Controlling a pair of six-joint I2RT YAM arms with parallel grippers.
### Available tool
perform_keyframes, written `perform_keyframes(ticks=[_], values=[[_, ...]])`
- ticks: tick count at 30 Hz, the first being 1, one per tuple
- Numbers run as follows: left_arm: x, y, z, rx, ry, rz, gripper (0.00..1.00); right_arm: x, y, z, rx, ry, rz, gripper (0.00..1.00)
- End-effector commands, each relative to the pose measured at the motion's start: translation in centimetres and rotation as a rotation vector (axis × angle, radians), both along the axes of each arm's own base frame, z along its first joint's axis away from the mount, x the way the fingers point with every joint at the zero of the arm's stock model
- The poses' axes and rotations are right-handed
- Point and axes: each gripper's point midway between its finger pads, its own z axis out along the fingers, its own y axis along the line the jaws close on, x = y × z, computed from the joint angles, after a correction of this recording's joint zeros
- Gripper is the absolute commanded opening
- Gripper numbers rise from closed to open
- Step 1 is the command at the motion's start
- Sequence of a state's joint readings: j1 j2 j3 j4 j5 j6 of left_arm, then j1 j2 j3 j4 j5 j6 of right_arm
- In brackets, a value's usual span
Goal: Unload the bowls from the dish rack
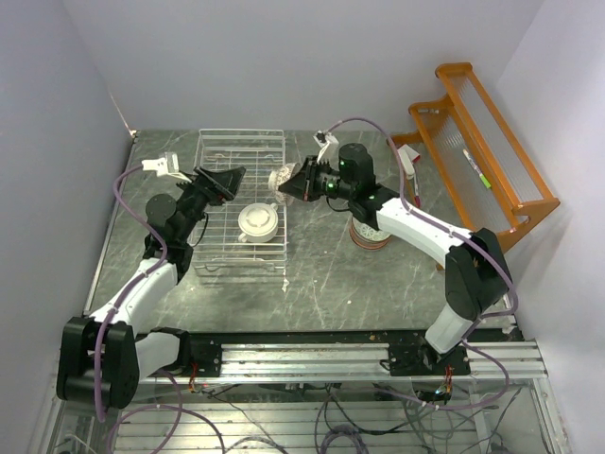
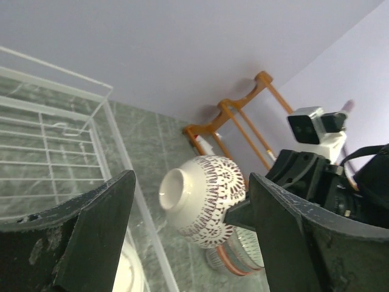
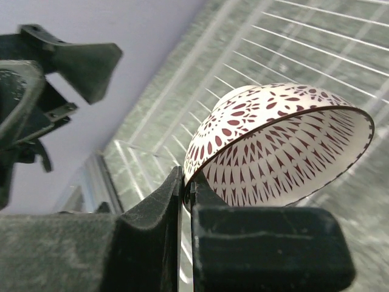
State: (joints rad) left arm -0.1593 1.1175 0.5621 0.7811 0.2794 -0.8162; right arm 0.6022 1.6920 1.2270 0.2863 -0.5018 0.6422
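Note:
My right gripper (image 1: 293, 183) is shut on the rim of a white bowl with a dark red pattern (image 1: 281, 179), held on its side in the air by the right edge of the white wire dish rack (image 1: 241, 142). In the right wrist view the rim is pinched between the fingers (image 3: 187, 190) of the gripper, and the patterned bowl (image 3: 285, 143) takes up part of the frame. My left gripper (image 1: 233, 178) stands open over the rack, its fingers pointing toward the patterned bowl (image 2: 203, 201) without touching it. A cream bowl with a small handle (image 1: 258, 222) lies in the rack.
A stack of striped bowls (image 1: 367, 233) stands on the table under the right arm, also seen as the stack (image 2: 240, 258) below the held bowl. An orange wooden shelf rack (image 1: 482, 142) stands at the back right. Walls close in the back and left.

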Motion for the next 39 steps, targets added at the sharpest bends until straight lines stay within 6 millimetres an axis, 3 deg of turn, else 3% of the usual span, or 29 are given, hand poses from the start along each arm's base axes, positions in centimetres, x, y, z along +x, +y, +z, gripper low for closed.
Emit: perform_keyframes(ticks=[1, 7, 17, 21, 26, 39], values=[[0.5, 0.9, -1.2, 0.09, 0.034, 0.062, 0.85, 1.5, -3.2, 1.5, -0.205, -0.127, -0.122, 0.0], [0.6, 0.7, -2.1, 0.098, 0.053, 0.049, 0.85, 2.3, -7.9, 1.9, -0.438, -0.175, -0.279, 0.0], [0.6, -0.2, -2.6, 0.132, 0.07, -0.002, 0.85, 0.4, -15.8, 0.6, -0.8, -0.123, -0.429, 0.0], [0.6, -0.7, -3.2, 0.136, 0.083, -0.034, 0.85, 0.2, -18.0, 0.2, -0.951, -0.089, -0.444, 0.0], [0.6, -0.9, -3.7, 0.144, 0.094, -0.044, 0.86, -0.5, -19.6, -2.4, -1.12, -0.01, -0.399, 0.0], [0.6, -1.0, -4.2, 0.149, 0.102, -0.052, 0.86, -2.3, -20.6, -6.6, -1.209, 0.054, -0.298, 0.0]])
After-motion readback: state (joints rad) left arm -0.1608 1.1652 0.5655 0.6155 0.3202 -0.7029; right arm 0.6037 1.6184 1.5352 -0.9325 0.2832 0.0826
